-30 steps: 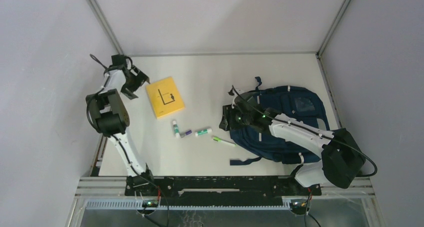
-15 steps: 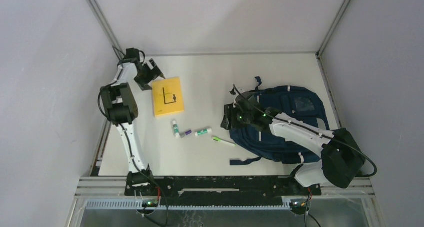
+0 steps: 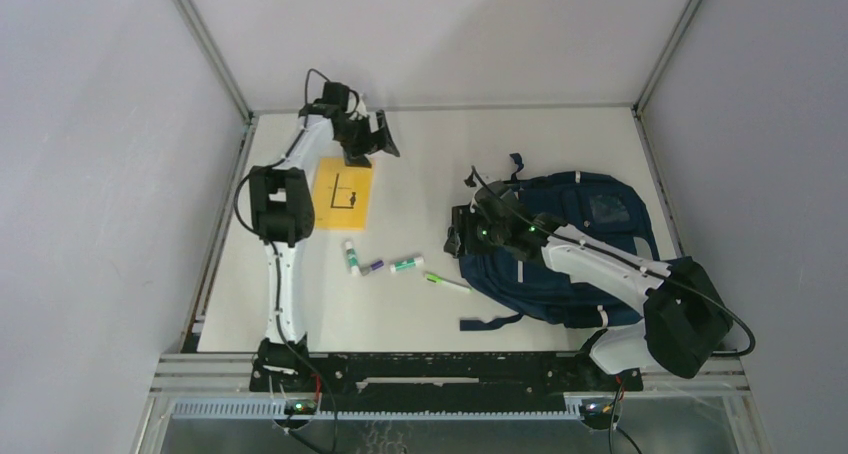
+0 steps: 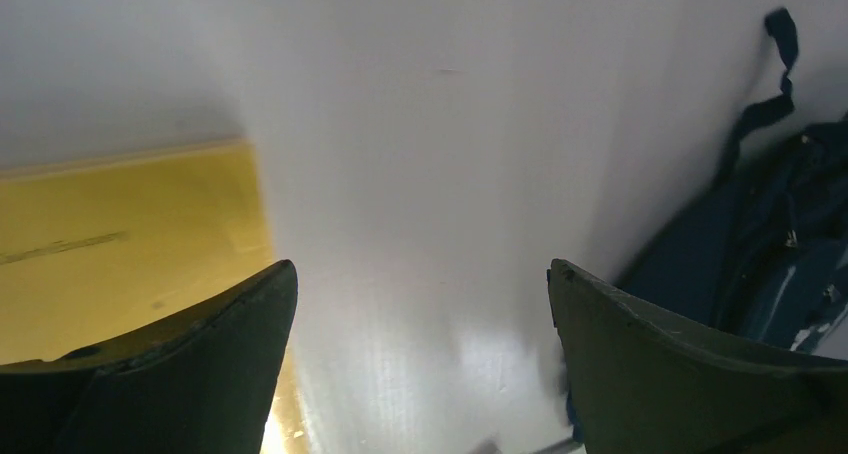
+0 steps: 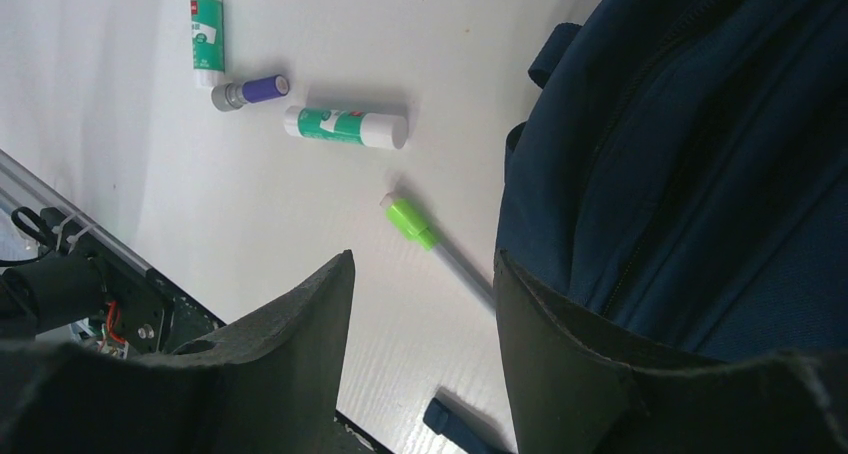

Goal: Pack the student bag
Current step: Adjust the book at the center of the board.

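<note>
The right gripper [image 3: 463,236] has stayed parted and empty at the left rim of the student bag [image 3: 600,209], which lies on the right of the counter [image 3: 420,164], with a loose pen [image 3: 447,283] beside it. Farther back, the left gripper [image 3: 375,139], released wide, has swung beyond the yellow book [image 3: 345,196] to the far edge. That probably sets up a book pickup, with bare counter toward the bag.

Student bag [image 3: 575,196]: navy woven cloth, matt, with a few short white tabs. Table top [image 3: 450,154]: smooth white sheet with a faint sheen. Notebook [image 3: 345,199]: yellow paper cover, matt. Glue stick [image 5: 345,126]: smooth, glossy plastic. Pen [image 5: 440,249]: smooth plastic, green cap.
</note>
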Available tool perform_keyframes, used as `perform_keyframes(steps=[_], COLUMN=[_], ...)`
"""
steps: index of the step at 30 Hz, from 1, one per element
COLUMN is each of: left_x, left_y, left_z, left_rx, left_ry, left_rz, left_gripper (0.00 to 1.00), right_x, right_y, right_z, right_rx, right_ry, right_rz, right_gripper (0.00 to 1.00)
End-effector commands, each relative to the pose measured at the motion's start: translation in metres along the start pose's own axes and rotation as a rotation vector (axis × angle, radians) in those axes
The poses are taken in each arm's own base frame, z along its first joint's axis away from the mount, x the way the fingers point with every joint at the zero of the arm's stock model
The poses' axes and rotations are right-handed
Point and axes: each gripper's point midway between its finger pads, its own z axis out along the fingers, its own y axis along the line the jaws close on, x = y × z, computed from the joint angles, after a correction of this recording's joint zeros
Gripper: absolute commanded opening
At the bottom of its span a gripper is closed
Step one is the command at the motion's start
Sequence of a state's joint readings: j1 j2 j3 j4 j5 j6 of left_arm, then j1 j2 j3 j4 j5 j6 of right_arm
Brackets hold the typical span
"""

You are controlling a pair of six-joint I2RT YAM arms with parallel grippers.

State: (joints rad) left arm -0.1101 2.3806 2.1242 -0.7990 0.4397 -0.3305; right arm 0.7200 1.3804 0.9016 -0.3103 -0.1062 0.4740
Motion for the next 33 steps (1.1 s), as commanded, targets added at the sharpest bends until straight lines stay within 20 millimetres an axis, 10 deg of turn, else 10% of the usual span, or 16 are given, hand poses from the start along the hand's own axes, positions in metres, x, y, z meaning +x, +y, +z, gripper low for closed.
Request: perform_keyframes(steps=[1,5,12,20,33], left_x=[-0.017,-0.044,-0.07,-0.071,-0.035], left_y=[-0.037,-0.02,0.091,0.144,0.063], left_z=[-0.016,-0.045,-0.1,-0.082,-0.008], left_rx=[0.094,-0.054,-0.355,-0.4,-0.137], left_ry=[-0.037,-0.18,-0.358,-0.3,-0.05], left_rz=[0.074,0.027,-0.313,-0.403,-0.144], left_gripper=[1.0,1.0,1.0,1.0,1.0], right_x=[-0.017,-0.014,-0.007,-0.003,-0.008], right_y=[0.006,0.006,0.005,0.004,-0.009], right_z=[-0.013,-0.013,-0.011,-0.008,-0.017], right_rx=[-0.02,-0.019,-0.028,-0.026,0.029], right_ry=[-0.059,-0.052,-0.041,-0.028,-0.059], right_rz=[0.0,0.005,0.018,0.007,0.004], right_gripper=[0.62,0.62,0.62,0.61,0.62])
